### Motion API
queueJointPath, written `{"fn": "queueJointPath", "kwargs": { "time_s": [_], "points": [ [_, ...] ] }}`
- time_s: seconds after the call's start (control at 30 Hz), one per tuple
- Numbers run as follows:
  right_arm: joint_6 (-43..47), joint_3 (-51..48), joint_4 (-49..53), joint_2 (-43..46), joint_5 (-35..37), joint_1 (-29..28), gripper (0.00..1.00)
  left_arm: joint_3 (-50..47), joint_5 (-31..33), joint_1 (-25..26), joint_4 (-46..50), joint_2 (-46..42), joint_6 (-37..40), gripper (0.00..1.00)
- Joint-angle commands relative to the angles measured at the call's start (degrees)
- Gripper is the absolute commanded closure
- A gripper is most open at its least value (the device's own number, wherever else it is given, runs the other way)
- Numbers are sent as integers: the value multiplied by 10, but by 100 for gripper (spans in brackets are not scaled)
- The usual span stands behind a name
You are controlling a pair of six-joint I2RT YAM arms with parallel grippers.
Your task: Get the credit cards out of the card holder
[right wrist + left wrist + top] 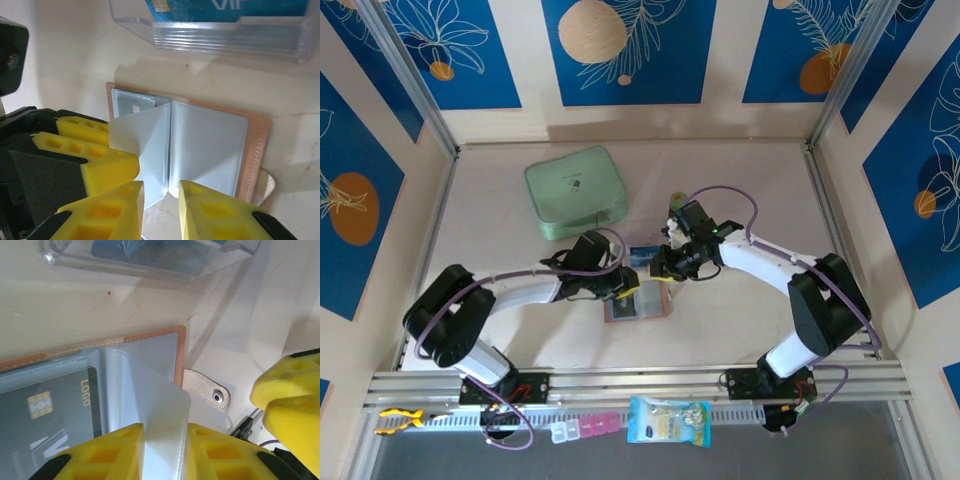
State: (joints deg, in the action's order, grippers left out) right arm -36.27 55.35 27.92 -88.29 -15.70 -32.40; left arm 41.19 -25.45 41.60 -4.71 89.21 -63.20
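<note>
The tan card holder (638, 305) lies open on the table, grey plastic pockets up; its rim (155, 333) and snap tab (207, 390) show. My left gripper (164, 432) is part open around one clear pocket leaf (160, 400), which stands upright. The black card (60, 410), marked LOGO, sits in a pocket left of that leaf. My right gripper (161, 192) is open just above the fold of the leaf (142, 135), with the holder's rim (257, 145) to its right. A blue card (225, 7) lies inside the clear plastic box (225, 30) beyond the holder.
The clear box (642, 256) sits just behind the holder, between both grippers (623, 290) (665, 272). A mint-green zip case (575, 190) lies at the back left. A snack packet (668, 420) and a pink pill box (585, 428) rest on the front rail.
</note>
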Motion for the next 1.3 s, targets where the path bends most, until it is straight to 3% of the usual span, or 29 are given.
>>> {"fn": "queueJointPath", "kwargs": {
  "time_s": [0.0, 0.27, 0.53, 0.87, 1.27],
  "points": [
    [8, -10, 20, 22, -17, 8, 74, 26, -17, 11, 2, 21, -2, 71],
    [14, -14, 34, 42, -14, 21, 74, 70, -28, 19, 2, 63, 2, 60],
    [11, -12, 35, 44, -20, 23, 74, 83, -32, 19, 2, 76, 7, 59],
    [-4, -1, 22, 14, -24, 0, 74, 35, -16, 10, 4, 33, 12, 61],
    [-19, 39, 14, -43, -9, -51, 75, -58, 4, -27, 1, -47, 12, 71]
  ]
}}
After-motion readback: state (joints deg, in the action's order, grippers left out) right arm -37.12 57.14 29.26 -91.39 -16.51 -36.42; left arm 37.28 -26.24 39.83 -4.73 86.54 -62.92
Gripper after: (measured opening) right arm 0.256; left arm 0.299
